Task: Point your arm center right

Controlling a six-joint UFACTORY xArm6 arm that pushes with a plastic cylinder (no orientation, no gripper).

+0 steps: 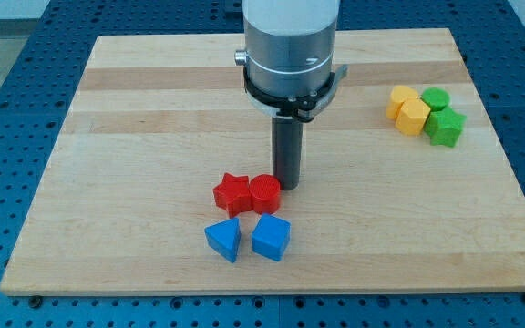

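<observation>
My tip [288, 185] rests on the wooden board [135, 137] near the middle, just right of and touching or almost touching the red cylinder [265, 194]. A red star block [232, 192] sits against the cylinder's left side. Below them lie a blue triangular block [224, 239] and a blue cube-like block [271, 237]. At the view's right, far from the tip, a cluster holds two yellow blocks [403, 100] [414, 117], a green cylinder [436, 98] and a green star-like block [445, 127].
The board lies on a blue perforated table [7, 91]. The arm's grey cylindrical body [290, 46] rises above the tip at the view's top centre.
</observation>
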